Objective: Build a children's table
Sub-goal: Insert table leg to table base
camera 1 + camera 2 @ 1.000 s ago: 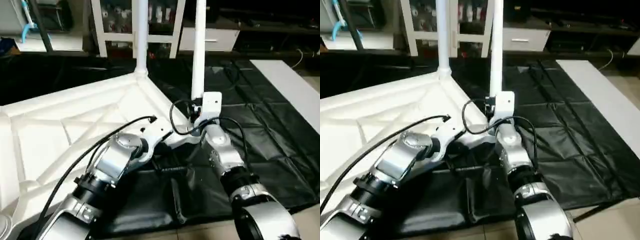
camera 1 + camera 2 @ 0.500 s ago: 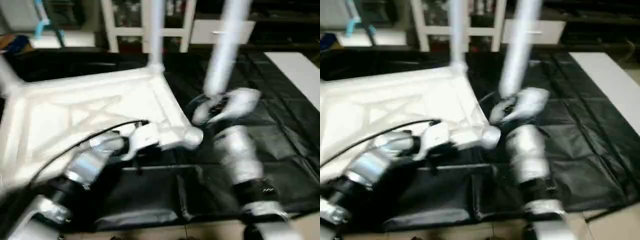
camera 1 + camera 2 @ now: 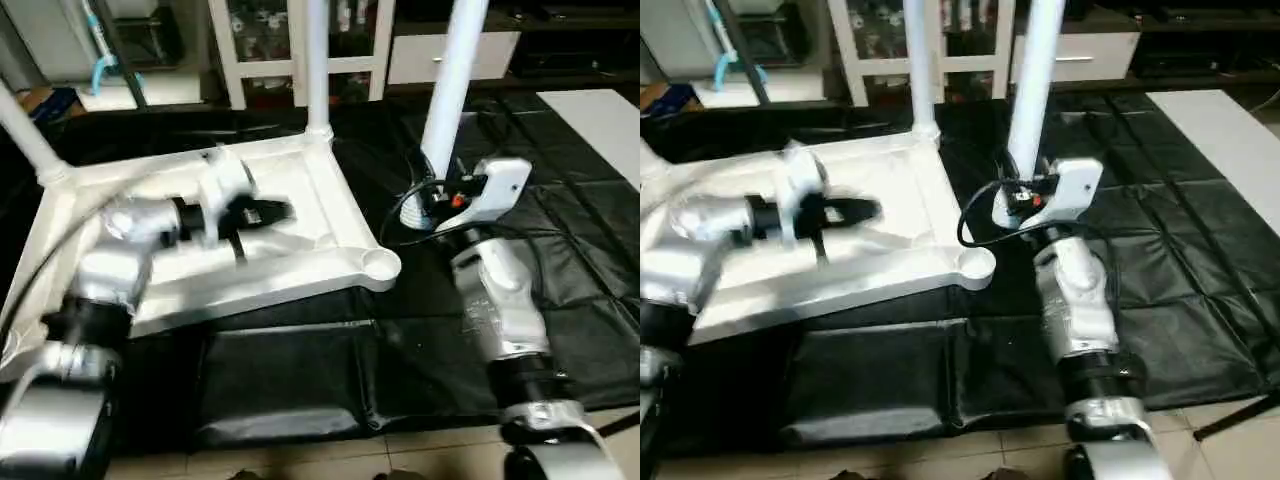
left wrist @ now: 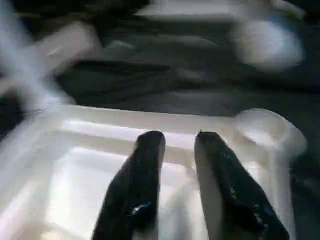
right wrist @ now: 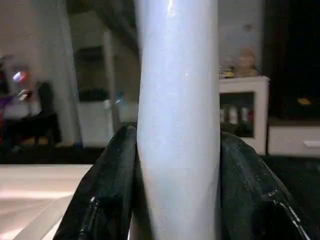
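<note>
Right wrist view has the right gripper clamped on a leg, 1 black finger pressed to each side of the white tube. From the head views that leg stands nearly upright over the black mat, just right of the near right socket of the top, which lies ribs-up on the mat. My guess is the leg is held vertical so its threaded end can go down into that empty socket, and the lower end shows just below the fingers, but I cannot say whether it touches the mat. The left gripper hovers over the ribbed underside, its fingers a narrow gap apart and empty, perhaps placed to steady the top. 2 more legs rise from the far corners, their upper ends cut off by the frame. The left arm is smeared, so its exact contact with the top is unclear.
</note>
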`<state>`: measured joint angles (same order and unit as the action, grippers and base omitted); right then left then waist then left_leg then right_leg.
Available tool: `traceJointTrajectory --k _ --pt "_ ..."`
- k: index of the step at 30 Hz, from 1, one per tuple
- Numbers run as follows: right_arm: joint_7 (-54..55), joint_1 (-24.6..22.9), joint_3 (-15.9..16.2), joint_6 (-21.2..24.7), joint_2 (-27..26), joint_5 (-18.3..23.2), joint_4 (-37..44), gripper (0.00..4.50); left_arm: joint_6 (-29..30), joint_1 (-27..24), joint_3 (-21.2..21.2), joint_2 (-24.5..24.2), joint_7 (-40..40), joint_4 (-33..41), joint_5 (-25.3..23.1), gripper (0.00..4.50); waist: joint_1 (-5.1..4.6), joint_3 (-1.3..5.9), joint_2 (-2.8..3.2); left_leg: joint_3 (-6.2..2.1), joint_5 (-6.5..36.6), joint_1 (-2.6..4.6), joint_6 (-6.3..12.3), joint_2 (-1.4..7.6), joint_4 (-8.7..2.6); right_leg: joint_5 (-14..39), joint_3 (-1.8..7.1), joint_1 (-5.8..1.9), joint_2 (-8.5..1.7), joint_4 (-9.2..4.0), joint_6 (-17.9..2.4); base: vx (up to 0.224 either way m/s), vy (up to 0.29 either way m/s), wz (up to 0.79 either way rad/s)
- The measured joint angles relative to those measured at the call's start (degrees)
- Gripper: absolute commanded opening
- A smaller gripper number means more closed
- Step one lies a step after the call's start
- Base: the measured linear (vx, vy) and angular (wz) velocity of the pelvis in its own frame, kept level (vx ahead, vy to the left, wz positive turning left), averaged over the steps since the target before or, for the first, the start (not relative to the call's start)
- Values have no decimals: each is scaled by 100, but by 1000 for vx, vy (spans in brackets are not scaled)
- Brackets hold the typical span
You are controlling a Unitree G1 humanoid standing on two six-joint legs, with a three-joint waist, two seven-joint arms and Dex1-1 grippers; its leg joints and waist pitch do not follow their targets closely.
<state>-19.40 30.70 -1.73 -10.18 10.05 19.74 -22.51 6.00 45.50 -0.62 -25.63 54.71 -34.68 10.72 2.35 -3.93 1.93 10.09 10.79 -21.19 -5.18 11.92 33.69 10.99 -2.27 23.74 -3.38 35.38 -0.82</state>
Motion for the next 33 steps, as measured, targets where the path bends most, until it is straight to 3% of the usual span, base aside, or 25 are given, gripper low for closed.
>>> traceJointTrajectory --k 3,5,8,10,13,19,25,28,30,33 --pt "-183 -35 207 158 173 -152 292 183 420 435 926 887 -1170 11 870 182 98 -2 -99 1 -5 -13 26 6 16 -2 4 -1 -7 -6 -3 0 0 0" --pt "-452 -38 546 229 133 -259 475 183 574 636 1158 1306 -1613 142 1328 199 106 0 -138 4 2 -21 59 5 38 -1 6 -1 -10 -6 -3 0 0 0" --pt "-876 -40 1107 567 92 -439 541 183 729 919 1608 2079 -2072 113 1961 218 110 0 -169 6 15 -33 80 4 66 -2 6 -1 -14 -6 -3 0 0 0" --pt "-943 -43 1269 603 -90 -483 524 183 863 946 1768 2302 -2164 85 2335 242 101 -4 -153 3 19 -50 88 4 82 -4 9 11 -17 0 -3 0 0 0" --pt "-890 -5 1264 725 -23 -623 594 183 1193 947 1890 2367 -2164 91 2698 262 107 -6 -149 -3 18 -72 88 4 94 -18 4 23 -19 -1 2 0 0 0" --pt "-914 -193 1285 1342 309 -640 1430 183 2177 833 2100 2474 -2358 1123 3471 307 130 6 -194 -7 18 -74 88 6 104 -22 1 17 -18 -1 1 0 0 0" --pt "-613 -243 848 1139 134 -513 1541 183 2235 717 1975 2263 -2125 1264 3445 356 117 5 -194 -7 12 -72 94 3 126 -35 9 14 -24 17 4 0 0 0" --pt "-481 -156 593 1372 267 -421 1681 183 2332 393 1934 2164 -1993 1393 3447 379 103 4 -197 -7 12 -72 88 2 129 -45 10 12 -25 18 9 0 0 0" --pt "-614 -188 676 1634 445 -450 1754 183 2459 287 1825 2143 -1946 1663 3445 395 111 3 -201 -11 11 -75 85 3 130 -48 6 12 -25 19 12 0 0 0" --pt "-1019 -445 1152 2330 599 -480 1895 183 2463 337 1585 2147 -1881 2043 3389 417 116 4 -202 -12 10 -70 86 3 129 -48 4 4 -25 18 12 0 0 0"
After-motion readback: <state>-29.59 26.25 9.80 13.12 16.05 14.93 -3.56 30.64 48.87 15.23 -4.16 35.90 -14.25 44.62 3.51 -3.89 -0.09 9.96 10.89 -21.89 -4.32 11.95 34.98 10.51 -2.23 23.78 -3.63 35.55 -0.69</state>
